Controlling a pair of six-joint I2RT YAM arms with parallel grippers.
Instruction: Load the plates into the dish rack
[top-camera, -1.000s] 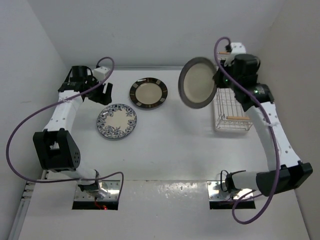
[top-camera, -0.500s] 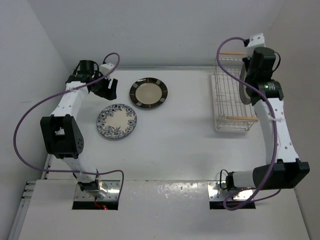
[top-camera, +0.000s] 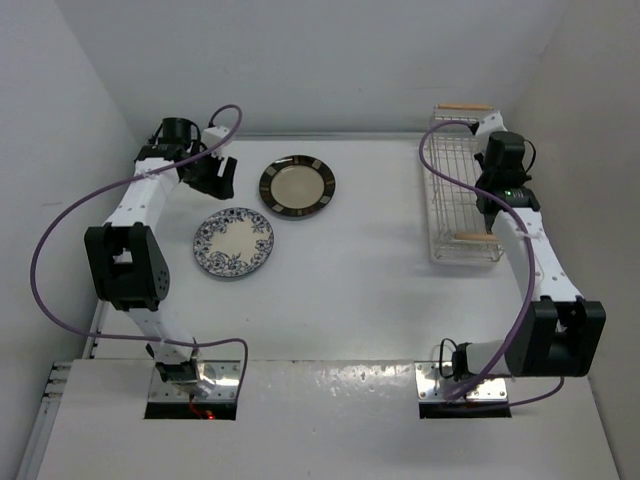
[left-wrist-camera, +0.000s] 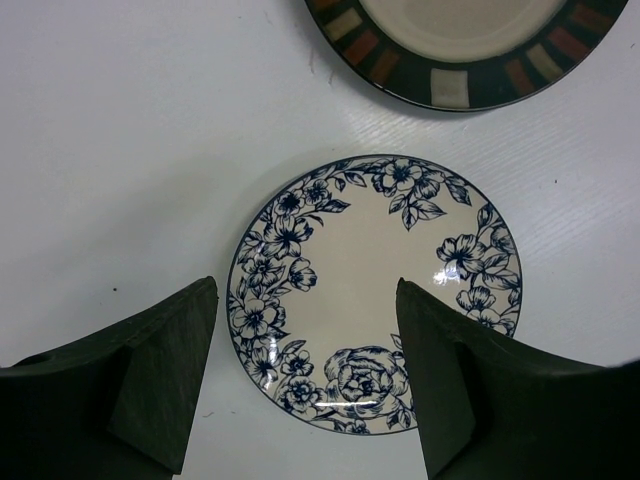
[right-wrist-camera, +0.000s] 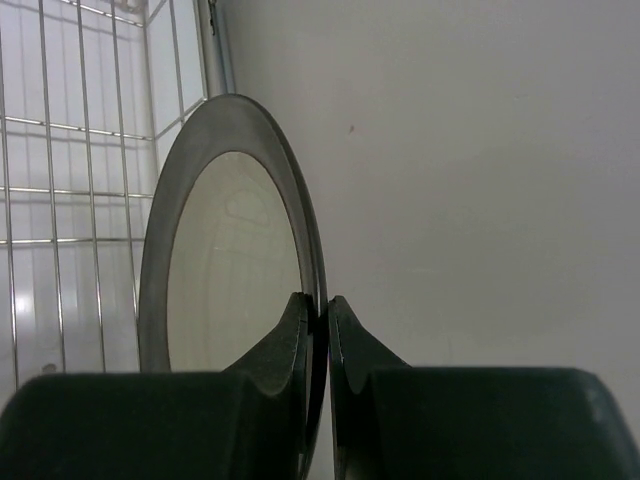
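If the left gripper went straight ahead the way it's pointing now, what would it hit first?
Probably the blue floral plate, lying flat on the table: the wrist view shows it straight ahead of the open left gripper. How far off it is, I can't tell.

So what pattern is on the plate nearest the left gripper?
Blue floral border on a white plate; the left wrist view shows it best.
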